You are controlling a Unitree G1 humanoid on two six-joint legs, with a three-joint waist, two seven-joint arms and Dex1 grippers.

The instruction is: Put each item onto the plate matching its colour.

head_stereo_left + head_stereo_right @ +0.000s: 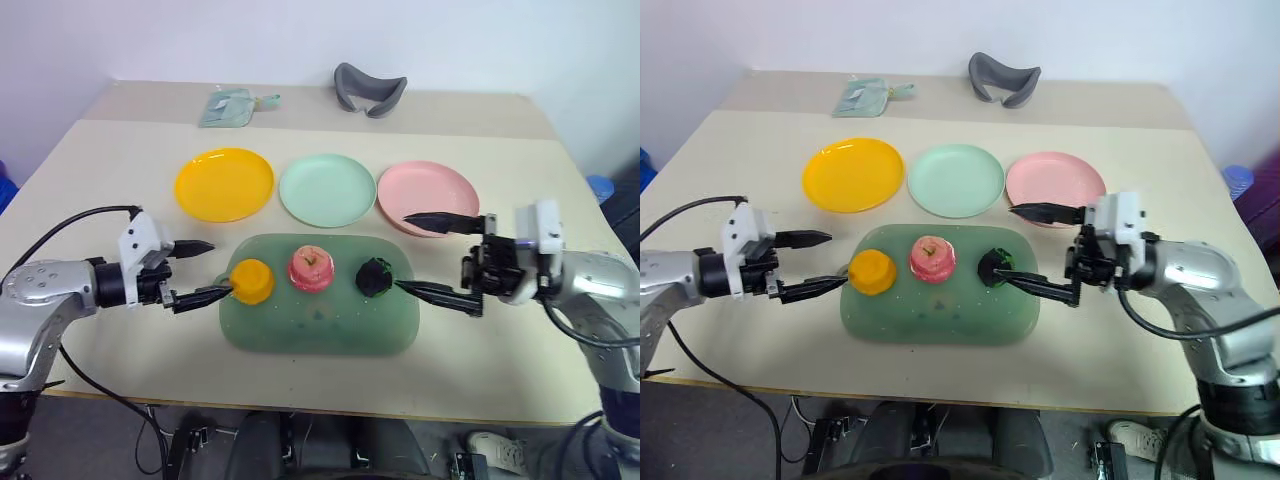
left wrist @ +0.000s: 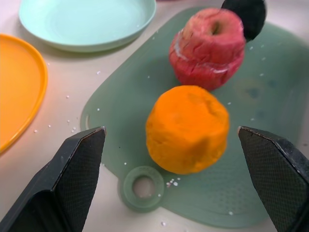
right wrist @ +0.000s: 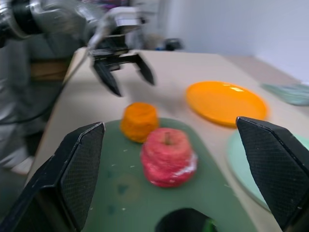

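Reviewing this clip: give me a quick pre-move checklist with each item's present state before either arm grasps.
1. Left gripper open, nothing held: ok.
2. Right gripper open, nothing held: ok.
3. Orange fruit just beyond the left fingertips, not yet between them: not ok.
4. Dark ball beside the right gripper's lower finger; touching or not: cannot tell.
5. Yellow plate, mint plate, pink plate bare: ok.
6. Apple on green tray, not yet on its plate: not ok.

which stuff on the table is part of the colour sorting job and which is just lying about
Job: orange fruit, red apple, dark ball, yellow plate, green plate, pink plate.
Lying about: green tray, grey curved thing, pale green pouch.
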